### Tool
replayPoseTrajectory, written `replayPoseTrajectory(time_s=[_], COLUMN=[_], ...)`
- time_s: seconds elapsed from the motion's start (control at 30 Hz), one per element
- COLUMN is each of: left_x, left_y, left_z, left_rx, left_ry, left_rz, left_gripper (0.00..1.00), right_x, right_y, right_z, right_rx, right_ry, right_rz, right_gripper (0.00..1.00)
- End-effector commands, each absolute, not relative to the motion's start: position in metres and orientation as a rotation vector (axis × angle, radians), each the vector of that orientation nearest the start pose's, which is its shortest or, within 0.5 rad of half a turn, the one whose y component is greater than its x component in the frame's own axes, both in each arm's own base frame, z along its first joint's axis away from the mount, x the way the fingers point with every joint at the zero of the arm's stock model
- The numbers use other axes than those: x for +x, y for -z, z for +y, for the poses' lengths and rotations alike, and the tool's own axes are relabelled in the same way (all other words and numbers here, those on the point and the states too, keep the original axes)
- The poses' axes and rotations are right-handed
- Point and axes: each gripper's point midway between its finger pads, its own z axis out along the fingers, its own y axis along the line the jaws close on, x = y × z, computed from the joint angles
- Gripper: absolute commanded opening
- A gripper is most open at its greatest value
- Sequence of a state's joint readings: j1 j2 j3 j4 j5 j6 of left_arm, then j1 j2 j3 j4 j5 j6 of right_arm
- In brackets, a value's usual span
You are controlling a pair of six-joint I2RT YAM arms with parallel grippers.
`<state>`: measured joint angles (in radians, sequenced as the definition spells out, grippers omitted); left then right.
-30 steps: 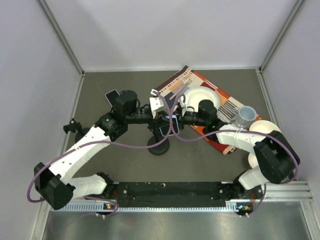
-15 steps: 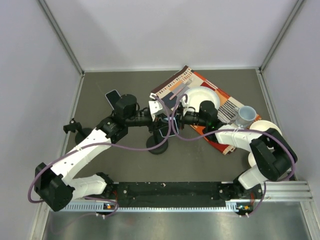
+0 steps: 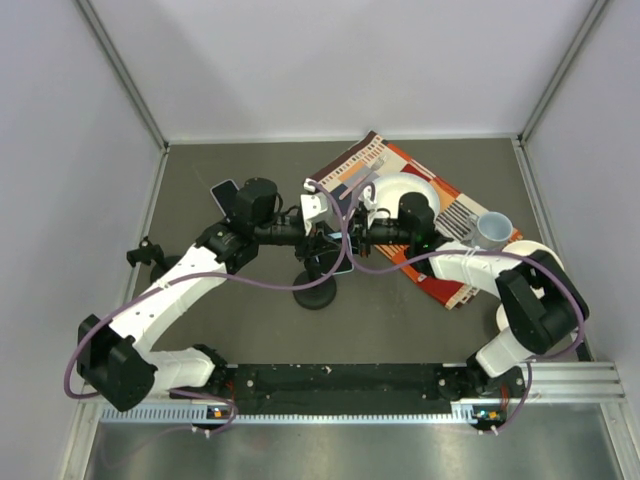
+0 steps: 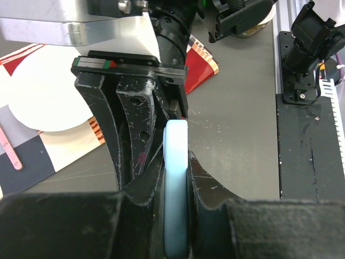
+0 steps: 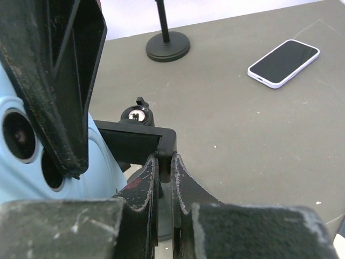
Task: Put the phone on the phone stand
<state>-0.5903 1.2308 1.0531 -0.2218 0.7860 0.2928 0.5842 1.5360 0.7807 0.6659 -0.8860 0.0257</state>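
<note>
Item 1: pale blue phone (image 4: pixel 176 140), upright on edge, clamped between the left tool's (image 4: pixel 176 178) nearly closed jaws, above the phone stand (image 3: pixel 315 292) at mid-bench.
Item 2: right tool (image 5: pixel 164 164), fully closed, pinching the stand's black bracket (image 5: pixel 135 141).
Item 3: second phone (image 5: pixel 284 63), flat on bench (image 5: pixel 226 124).

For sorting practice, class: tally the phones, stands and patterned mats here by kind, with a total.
Phones: 2 (blue phone, white-edged phone)
Stands: 2 (centre stand, left stand)
Patterned mats: 1 (mat)
Total: 5
</note>
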Motion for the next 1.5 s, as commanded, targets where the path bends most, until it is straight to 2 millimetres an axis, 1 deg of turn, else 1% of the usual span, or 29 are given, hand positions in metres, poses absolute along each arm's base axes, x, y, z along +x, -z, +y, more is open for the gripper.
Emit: replayPoseTrajectory(time_s=[0.0,0.13,0.2,0.23,0.3,0.33,0.37,0.4,0.43,0.47,0.5,0.57,0.6,0.67,0.7,0.73,0.77,0.8,0.83,0.97,1.0,1.03,1.13,1.17,1.23,1.27,1.3,1.33,1.47], left_x=[0.246,0.251,0.252,0.251,0.251,0.248,0.247,0.250,0.246,0.244,0.242,0.236,0.234,0.232,0.228,0.235,0.234,0.232,0.237,0.229,0.221,0.223,0.216,0.219,0.217,0.219,0.219,0.215,0.214], left_y=[-0.282,-0.280,-0.279,-0.275,-0.276,-0.270,-0.273,-0.269,-0.264,-0.262,-0.261,-0.251,-0.250,-0.240,-0.238,-0.236,-0.232,-0.234,-0.233,-0.218,-0.210,-0.207,-0.190,-0.191,-0.185,-0.187,-0.193,-0.187,-0.186], left_z=[-0.290,-0.287,-0.282,-0.279,-0.271,-0.267,-0.263,-0.257,-0.253,-0.249,-0.245,-0.239,-0.236,-0.229,-0.230,-0.222,-0.218,-0.220,-0.213,-0.204,-0.204,-0.198,-0.189,-0.183,-0.171,-0.163,-0.163,-0.154,-0.147], left_rx=[1.275,1.252,1.226,1.209,1.165,1.147,1.123,1.091,1.082,1.073,1.058,1.030,1.012,0.977,0.978,0.914,0.891,0.887,0.828,0.769,0.778,0.751,0.724,0.692,0.626,0.588,0.522,0.521,0.496], left_ry=[0.888,0.863,0.834,0.832,0.792,0.790,0.774,0.740,0.743,0.738,0.724,0.720,0.702,0.641,0.631,0.559,0.526,0.504,0.439,0.310,0.299,0.231,0.127,0.059,-0.028,-0.090,-0.088,-0.153,-0.241], left_rz=[1.412,1.449,1.476,1.502,1.527,1.558,1.566,1.604,1.648,1.675,1.696,1.775,1.799,1.876,1.894,1.935,1.972,1.983,2.015,2.117,2.158,2.173,2.254,2.255,2.308,2.315,2.330,2.367,2.395], left_gripper=[0.00,0.00,0.00,0.00,0.00,0.00,0.00,0.00,0.00,0.00,0.00,0.00,0.00,0.00,0.00,0.00,0.00,0.00,0.00,0.00,0.00,0.00,0.00,0.00,0.00,0.00,0.00,0.00,0.00], right_x=[0.260,0.279,0.283,0.292,0.307,0.310,0.314,0.324,0.329,0.328,0.332,0.333,0.339,0.335,0.341,0.336,0.336,0.345,0.342,0.352,0.355,0.356,0.364,0.366,0.368,0.368,0.367,0.365,0.360], right_y=[-0.219,-0.215,-0.216,-0.213,-0.223,-0.218,-0.221,-0.224,-0.228,-0.223,-0.230,-0.230,-0.233,-0.237,-0.237,-0.238,-0.238,-0.236,-0.240,-0.236,-0.234,-0.232,-0.235,-0.236,-0.241,-0.241,-0.243,-0.244,-0.237], right_z=[0.344,0.340,0.336,0.332,0.325,0.321,0.318,0.311,0.306,0.302,0.296,0.292,0.287,0.293,0.289,0.295,0.297,0.287,0.291,0.268,0.258,0.254,0.229,0.218,0.212,0.207,0.206,0.204,0.204], right_rx=[-1.202,-1.110,-1.069,-1.003,-0.913,-0.856,-0.822,-0.748,-0.705,-0.677,-0.631,-0.605,-0.565,-0.582,-0.555,-0.560,-0.555,-0.514,-0.510,-0.380,-0.331,-0.314,-0.193,-0.151,-0.118,-0.093,-0.093,-0.086,-0.103], right_ry=[-1.292,-1.181,-1.137,-1.088,-1.014,-1.008,-0.989,-0.933,-0.906,-0.888,-0.850,-0.803,-0.750,-0.705,-0.639,-0.619,-0.587,-0.481,-0.464,-0.353,-0.311,-0.290,-0.169,-0.102,-0.072,-0.043,-0.021,-0.008,0.000], right_rz=[1.253,1.302,1.309,1.351,1.351,1.383,1.384,1.400,1.399,1.414,1.406,1.419,1.427,1.441,1.452,1.463,1.471,1.491,1.488,1.528,1.540,1.545,1.555,1.556,1.551,1.551,1.546,1.537,1.540], right_gripper=[0.00,0.00,0.00,0.00,0.00,0.00,0.00,0.00,0.00,0.00,0.00,0.00,0.00,0.00,0.00,0.00,0.00,0.00,0.00,0.00,0.00,0.00,0.00,0.00,0.00,0.00,0.00,0.00,0.00])
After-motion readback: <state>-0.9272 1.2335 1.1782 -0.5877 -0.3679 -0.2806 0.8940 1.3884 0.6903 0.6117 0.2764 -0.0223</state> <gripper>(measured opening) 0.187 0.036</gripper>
